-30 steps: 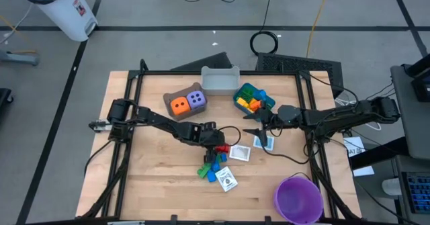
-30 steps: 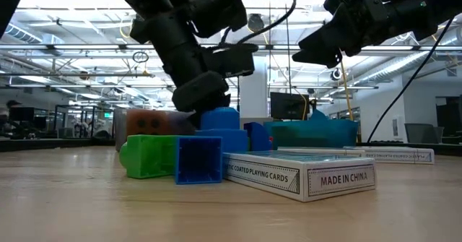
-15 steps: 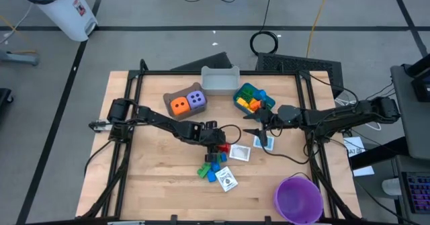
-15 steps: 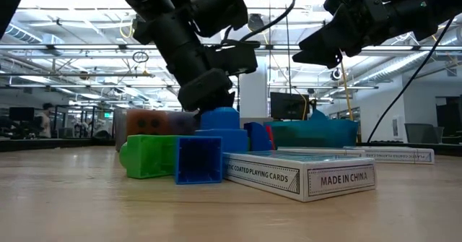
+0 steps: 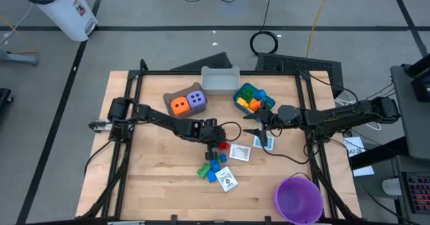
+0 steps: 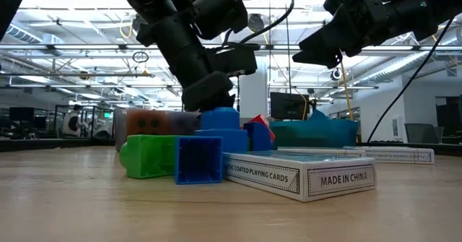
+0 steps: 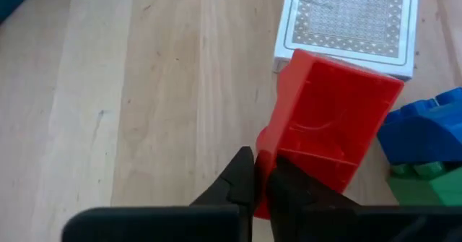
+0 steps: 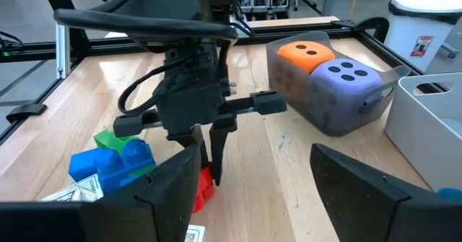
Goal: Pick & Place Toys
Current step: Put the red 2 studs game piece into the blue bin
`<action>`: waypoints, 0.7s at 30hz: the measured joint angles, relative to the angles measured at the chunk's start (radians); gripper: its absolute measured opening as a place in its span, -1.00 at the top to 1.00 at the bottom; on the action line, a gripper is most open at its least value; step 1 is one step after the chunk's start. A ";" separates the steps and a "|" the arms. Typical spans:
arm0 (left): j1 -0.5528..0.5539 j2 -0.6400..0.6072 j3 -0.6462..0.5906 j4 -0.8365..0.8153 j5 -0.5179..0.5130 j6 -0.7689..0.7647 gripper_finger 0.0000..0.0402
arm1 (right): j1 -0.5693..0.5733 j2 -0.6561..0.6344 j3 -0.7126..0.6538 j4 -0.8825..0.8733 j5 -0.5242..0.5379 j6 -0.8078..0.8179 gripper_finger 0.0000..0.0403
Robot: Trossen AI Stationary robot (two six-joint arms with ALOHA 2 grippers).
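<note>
A red brick [image 7: 328, 123] lies on the wooden table [image 5: 154, 164] beside a white card [image 7: 350, 18], with my left gripper [image 7: 261, 166] shut on it. In the high view that gripper [image 5: 220, 144] is at mid-table, and the red brick [image 5: 225, 146] shows at its tip. Blue and green bricks [image 5: 211, 168] lie just nearer. My right gripper [image 5: 254, 125] hangs open above the table, right of centre, holding nothing. An orange die [image 5: 179, 105] and a purple die [image 5: 196, 99] sit in the brown bin. My left gripper pinches a thin edge of the red brick [image 7: 264, 155], on the side nearest the fingers, between its two fingers. The fingers slant down at it from the table's left. The brick sits tilted, one corner [image 6: 260, 121] raised; whether it still touches the table I cannot tell.
A grey bin [image 5: 220, 81] and a blue bin of bricks [image 5: 253, 99] stand at the far edge. The purple bowl [image 5: 297, 198] sits at the near right corner. More cards [image 5: 228, 179] [image 5: 263, 142] lie near the bricks. The table's left half has free room.
My left gripper has shut on the red brick. The brick has tipped, one corner rising above the blue bricks in the low view.
</note>
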 joint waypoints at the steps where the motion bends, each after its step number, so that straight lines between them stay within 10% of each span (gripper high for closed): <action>1: 0.002 -0.001 0.000 -0.001 0.000 0.000 0.92 | 0.000 0.000 0.000 0.000 0.000 0.000 -0.26; 11: 0.002 -0.020 -0.001 -0.024 -0.091 0.032 0.92 | 0.000 0.000 0.000 -0.007 0.004 0.000 -0.26; 21: -0.010 -0.160 -0.001 -0.046 -0.394 0.115 0.87 | 0.000 0.000 0.000 -0.006 0.004 0.011 -0.26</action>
